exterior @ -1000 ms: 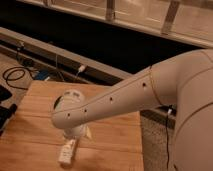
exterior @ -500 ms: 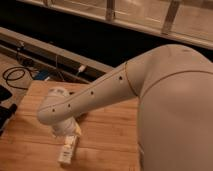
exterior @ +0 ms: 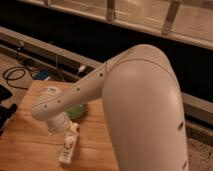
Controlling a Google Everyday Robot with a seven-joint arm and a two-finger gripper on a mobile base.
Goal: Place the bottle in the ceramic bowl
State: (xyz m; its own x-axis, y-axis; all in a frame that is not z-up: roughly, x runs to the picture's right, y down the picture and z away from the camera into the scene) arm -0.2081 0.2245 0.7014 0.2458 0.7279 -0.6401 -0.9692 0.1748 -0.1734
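- Wooden table (exterior: 25,147) fills the lower left of the view; pale boards, grain running across.
- Whitish-cream bottle (exterior: 67,149) lies flat on the table close to the bottom edge of the view. Its long axis runs approx. toward the camera, slightly slanted. It's not in the bowl.
- Green ceramic bowl (exterior: 79,111) sits on the table behind the bottle, farther from the camera. Only a slice of rim and inside shows; the rest is hidden by the robot's forearm.
- Bottle and bowl are near each other but apart, w/ bare wood between them.
- White arm (exterior: 140,100) comes in from the right, and its big rounded shell takes up most of the right half of the view.
- The forearm, w/ a row of small dark dots, slopes down-left to a rounded wrist (exterior: 50,107) over the table.
- Gripper (exterior: 71,130) hangs under the wrist, pointing down between the bowl and the bottle, just above the bottle's far end.
- Fingers stand apart, i.e. open, w/ nothing clamped between them. Can't tell whether a tip touches the bottle.
- Bkgd: a black cable (exterior: 15,75) is looped on the floor left of the table.
- A dark band runs across behind the table, w/ glass panes and metal posts (exterior: 110,10) along the top.
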